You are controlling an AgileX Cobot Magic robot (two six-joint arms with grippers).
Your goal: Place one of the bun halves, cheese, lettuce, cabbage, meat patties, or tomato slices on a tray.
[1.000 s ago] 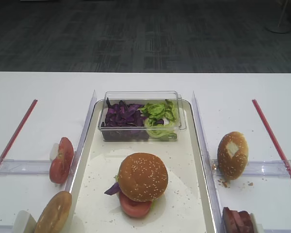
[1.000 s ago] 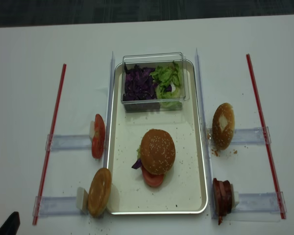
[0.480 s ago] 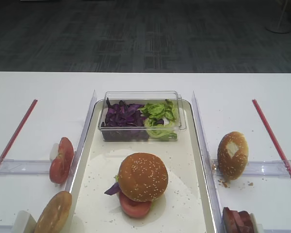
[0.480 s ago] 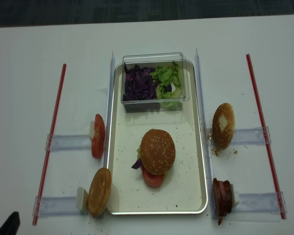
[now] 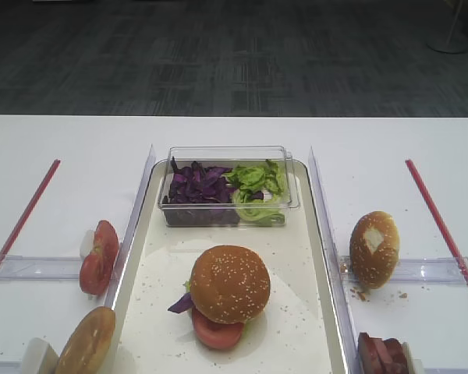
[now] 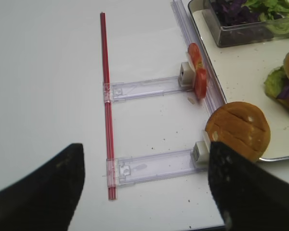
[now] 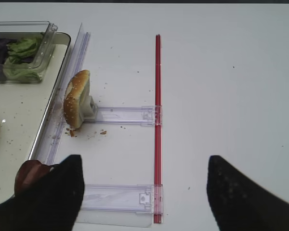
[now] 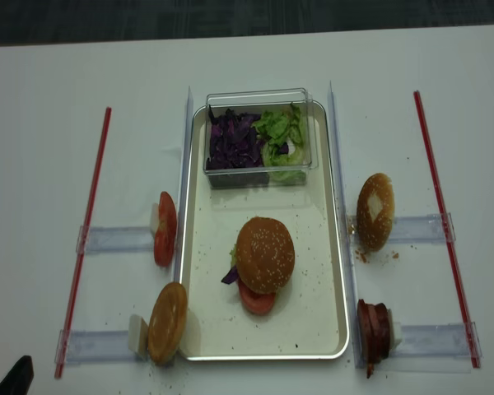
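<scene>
Plainly, no brand, label or readable writing is seen on any item. The tray (image 8: pixel 333 271) is laid with its long axis running from the near table edge to the far one, and everything else is placed relative to it. The sesame bun top (image 8: pixel 264 254) is set dome-up near the tray's middle, stacked on a tomato slice (image 8: pixel 256 300) with a shred of purple cabbage (image 8: pixel 230 276) and a bit of green showing at its left side. At the tray's far end a clear plastic box (image 8: pixel 259 97) is stood, holding cabbage on the left and lettuce (image 8: pixel 283 132) on the right. Left of the tray, more tomato slices (image 8: pixel 165 228) are stood on edge, and a seedless tan bun (image 8: pixel 167 322) is propped by the near left corner. Right of the tray, a bun half with a white patch (image 8: pixel 375 211) is stood on edge, and meat patties (image 8: pixel 372 330) are kept beside the near right corner.

The right gripper (image 7: pixel 139 192) is held with its fingers spread wide and holding nothing, right of the tray. The left gripper (image 6: pixel 144 190) is likewise spread wide and bare, left of the tray.
</scene>
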